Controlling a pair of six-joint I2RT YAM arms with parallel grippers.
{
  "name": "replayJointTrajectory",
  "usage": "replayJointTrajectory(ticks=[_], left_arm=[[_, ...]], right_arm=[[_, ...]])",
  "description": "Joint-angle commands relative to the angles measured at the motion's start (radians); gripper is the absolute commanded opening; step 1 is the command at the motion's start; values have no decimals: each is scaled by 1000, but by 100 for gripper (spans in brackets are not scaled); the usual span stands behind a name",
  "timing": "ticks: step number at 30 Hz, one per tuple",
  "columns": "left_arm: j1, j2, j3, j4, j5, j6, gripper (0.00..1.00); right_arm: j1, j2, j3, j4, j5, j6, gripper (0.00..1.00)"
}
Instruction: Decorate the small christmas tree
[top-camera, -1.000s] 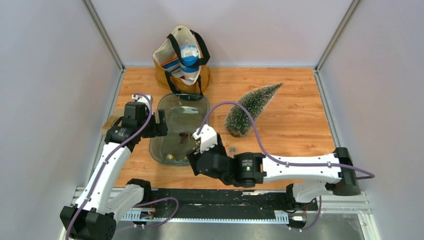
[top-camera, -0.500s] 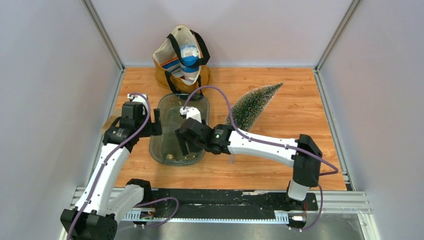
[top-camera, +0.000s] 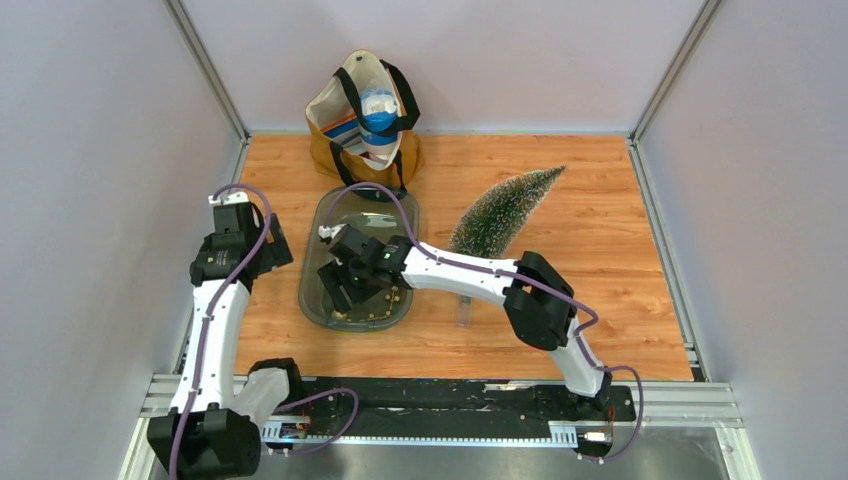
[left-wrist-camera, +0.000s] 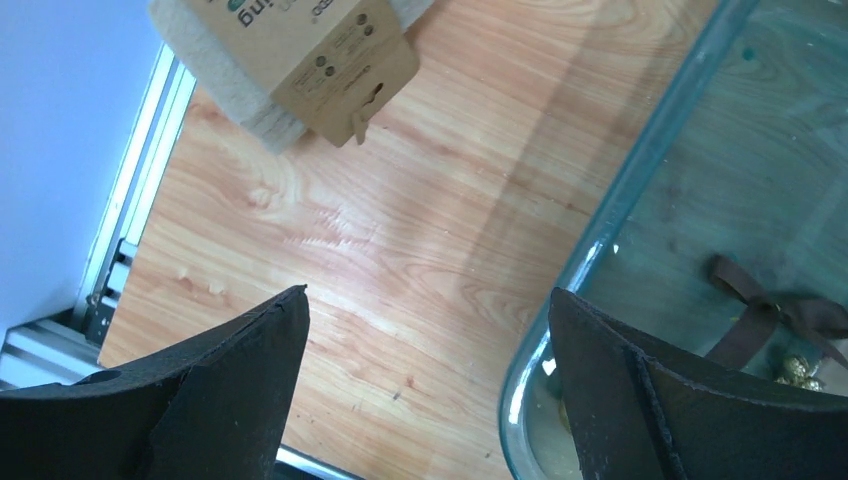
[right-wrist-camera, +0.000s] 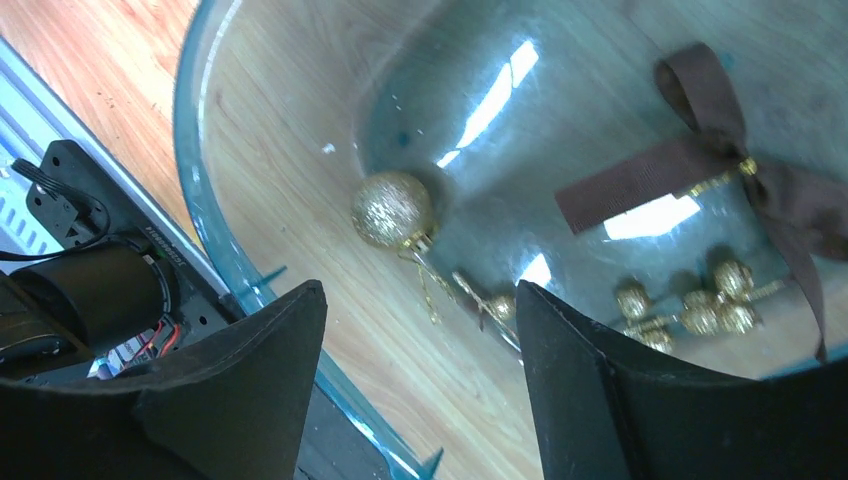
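The small christmas tree (top-camera: 505, 212) lies on its side on the wooden table, tip toward the back right, to the right of the clear tray (top-camera: 405, 215). Inside the tray rest a gold glitter ball (right-wrist-camera: 392, 208), a brown ribbon bow (right-wrist-camera: 700, 160) and a cluster of small gold beads (right-wrist-camera: 700, 300). My right gripper (right-wrist-camera: 419, 286) hangs open just above the tray's near end, close to the gold ball, with nothing between its fingers. My left gripper (left-wrist-camera: 428, 292) stands wide open over bare wood just left of the tray rim (left-wrist-camera: 590, 240), holding nothing.
A yellow tote bag (top-camera: 362, 120) with items inside stands behind the tray. A cardboard-labelled pack (left-wrist-camera: 300, 50) lies at the table's left edge. A small clear piece (top-camera: 464, 315) sits on the wood in front of the tree. Grey walls close three sides.
My right arm has swung left from above the tray's right side to over its near end, its jaws narrowing a little. My left gripper has drawn back left, off the tray's edge.
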Motion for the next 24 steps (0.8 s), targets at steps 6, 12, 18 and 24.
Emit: replayJointTrajectory(ticks=[6,12,18,24], left_arm=[[99,-7,11,-6,-6,-17,96],[100,-7,12,-1,-18,-12,96],[100,12,17,5,8,-3,96],[100,10,15,7,21,2,96]], right_arm=[[2,143,199,-56,-125,-132,72],[2,209,291,-134,-125,-187,72],[2,241,322,-179,-150,-225,72],[2,264,329,-156,-176,-227,72]])
